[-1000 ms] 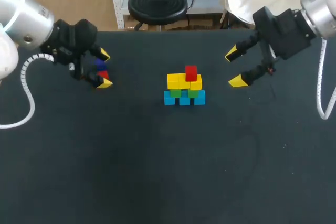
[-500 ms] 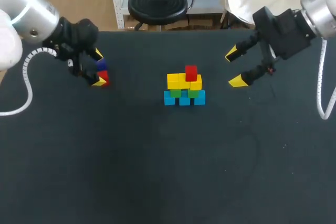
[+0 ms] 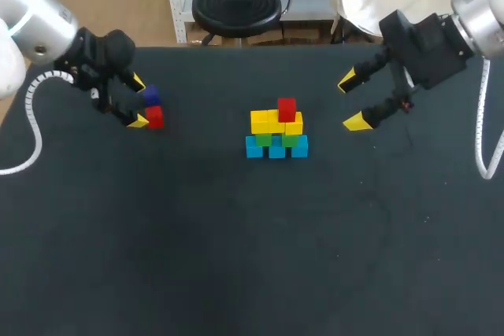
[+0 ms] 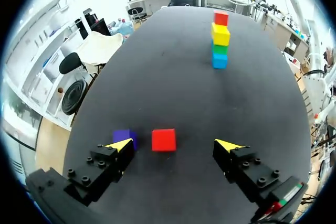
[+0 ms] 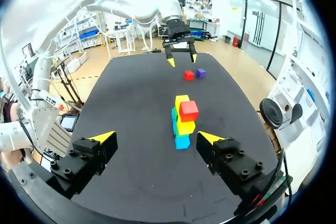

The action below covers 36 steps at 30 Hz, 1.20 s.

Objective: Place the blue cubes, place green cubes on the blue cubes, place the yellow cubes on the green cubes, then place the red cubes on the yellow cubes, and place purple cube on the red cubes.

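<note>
A stepped pile stands mid-table: blue cubes at the base, green cubes on them, yellow cubes above, one red cube on top. The same pile lies far ahead in the left wrist view. A loose red cube and a purple cube rest at the far left. My left gripper is open just left of them. In its wrist view the loose red cube sits just ahead, between the open fingers, untouched, and the purple cube is by one fingertip. My right gripper hangs open and empty right of the pile.
The table is a dark cloth with nothing else on it. The right wrist view looks past the pile to the loose red cube, the purple cube and my left gripper beyond them.
My left gripper has drawn back to the left, from around the two loose cubes to just beside them. The cubes, the pile and the right arm have stayed put.
</note>
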Tool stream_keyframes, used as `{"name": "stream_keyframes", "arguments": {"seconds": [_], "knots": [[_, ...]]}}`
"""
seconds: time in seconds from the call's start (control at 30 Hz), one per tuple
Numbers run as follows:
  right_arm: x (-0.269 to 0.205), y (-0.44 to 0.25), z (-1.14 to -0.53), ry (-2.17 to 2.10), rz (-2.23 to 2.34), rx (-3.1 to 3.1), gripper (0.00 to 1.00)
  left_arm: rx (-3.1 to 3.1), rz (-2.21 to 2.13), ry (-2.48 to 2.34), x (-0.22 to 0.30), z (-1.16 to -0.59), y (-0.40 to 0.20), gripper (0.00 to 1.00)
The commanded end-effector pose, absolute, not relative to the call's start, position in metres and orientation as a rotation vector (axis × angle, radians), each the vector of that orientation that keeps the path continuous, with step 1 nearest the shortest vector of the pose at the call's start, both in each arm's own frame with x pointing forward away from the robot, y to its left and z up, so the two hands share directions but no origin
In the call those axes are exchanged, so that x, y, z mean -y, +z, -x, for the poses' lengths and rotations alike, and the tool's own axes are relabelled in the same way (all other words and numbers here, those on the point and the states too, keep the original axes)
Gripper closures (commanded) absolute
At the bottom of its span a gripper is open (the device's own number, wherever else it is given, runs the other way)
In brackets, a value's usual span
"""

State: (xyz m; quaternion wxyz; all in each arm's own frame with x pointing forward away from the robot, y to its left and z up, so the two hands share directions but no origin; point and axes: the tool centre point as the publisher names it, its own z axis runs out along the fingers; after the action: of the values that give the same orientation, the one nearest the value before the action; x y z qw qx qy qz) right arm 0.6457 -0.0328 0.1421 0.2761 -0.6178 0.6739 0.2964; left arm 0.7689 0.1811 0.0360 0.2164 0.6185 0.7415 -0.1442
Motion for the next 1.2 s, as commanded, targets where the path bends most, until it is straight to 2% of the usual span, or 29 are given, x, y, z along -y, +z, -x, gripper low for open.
{"name": "stream_keyframes", "arguments": {"seconds": [0.03,0.33,0.83,1.2], "knots": [[0.033,0.142,-0.645,0.797,1.659,-1.808,0.0,-2.078,-1.734,-0.527,-0.192,-0.811,0.025,0.0],[0.033,0.142,-0.645,0.797,1.659,-1.808,0.0,-2.182,-1.706,-0.465,-0.197,-0.829,0.004,0.0],[0.033,0.142,-0.645,0.797,1.659,-1.808,0.0,-2.285,-1.658,-0.407,-0.207,-0.823,-0.021,0.0],[0.033,0.142,-0.645,0.797,1.659,-1.808,0.0,-2.309,-1.72,-0.341,-0.204,-0.787,-0.007,0.0]]}}
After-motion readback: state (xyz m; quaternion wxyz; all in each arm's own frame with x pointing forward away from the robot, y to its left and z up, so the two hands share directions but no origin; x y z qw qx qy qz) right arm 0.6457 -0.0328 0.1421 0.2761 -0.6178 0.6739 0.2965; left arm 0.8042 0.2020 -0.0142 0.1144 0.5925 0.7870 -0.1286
